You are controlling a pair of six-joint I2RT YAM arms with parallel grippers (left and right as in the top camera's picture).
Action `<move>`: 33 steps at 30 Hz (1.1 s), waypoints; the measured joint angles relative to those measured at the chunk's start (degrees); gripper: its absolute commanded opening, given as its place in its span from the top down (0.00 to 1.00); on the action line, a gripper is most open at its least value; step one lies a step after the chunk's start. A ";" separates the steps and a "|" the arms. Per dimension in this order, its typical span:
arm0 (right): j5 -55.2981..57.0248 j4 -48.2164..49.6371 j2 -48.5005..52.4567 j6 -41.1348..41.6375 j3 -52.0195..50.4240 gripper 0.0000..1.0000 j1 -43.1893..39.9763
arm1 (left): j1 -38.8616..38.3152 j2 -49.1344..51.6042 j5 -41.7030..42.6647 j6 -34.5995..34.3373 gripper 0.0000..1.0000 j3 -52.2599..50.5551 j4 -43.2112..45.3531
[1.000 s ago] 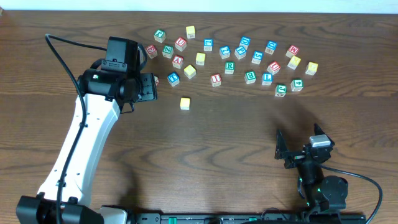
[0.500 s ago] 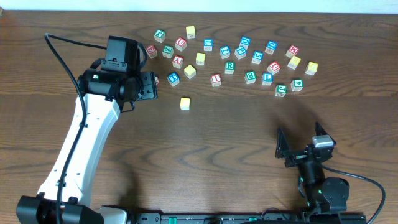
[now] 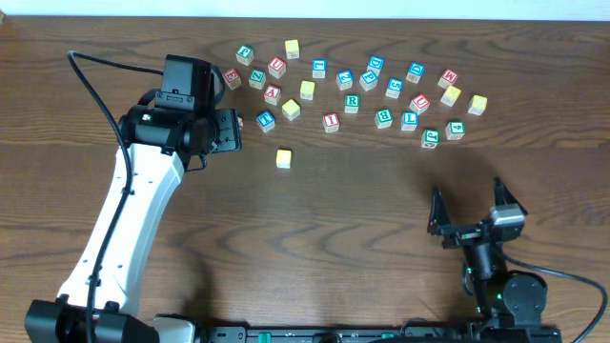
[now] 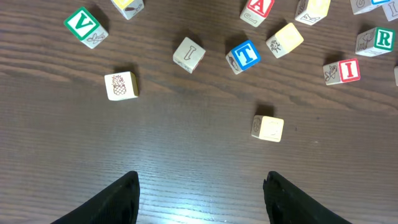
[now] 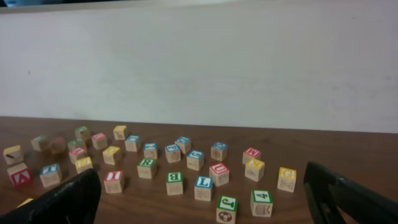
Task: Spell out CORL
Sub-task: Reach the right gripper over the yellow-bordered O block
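Left fingers (image 4: 121, 200) apart, empty, over bare worktop (image 4: 186, 155) — lone yellow cube (image 4: 268, 128) ahead, off-centre right; straight descent likely clears it. R cube (image 3: 352, 102), L cube (image 3: 409, 120) crowded by neighbours (image 3: 383, 117) — wrong-pick risk. Right fingers (image 5: 68, 199) wide apart, empty.

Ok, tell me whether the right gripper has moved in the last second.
Yes. In the overhead view the right gripper has shifted slightly right, farther from the lone yellow cube, which sits unmoved.

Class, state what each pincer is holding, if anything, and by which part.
Nothing is held. The left pincer stands open above the table with an empty gap; the right pincer is wide open and empty too.
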 measured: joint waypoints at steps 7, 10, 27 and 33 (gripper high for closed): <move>-0.55 0.22 12.50 0.09 10.45 0.01 0.00 | 0.00 0.00 0.02 0.00 0.37 0.00 -0.04; -2.25 -0.55 19.12 0.13 15.50 0.01 0.00 | 0.00 0.00 0.02 0.00 0.37 0.00 -0.04; -13.49 -32.87 51.28 0.04 53.44 0.01 0.00 | 0.00 0.00 0.04 0.00 0.36 0.00 -0.02; -17.84 -43.45 61.99 -0.94 67.69 0.01 0.00 | 0.00 0.00 0.04 0.00 0.37 0.00 -0.02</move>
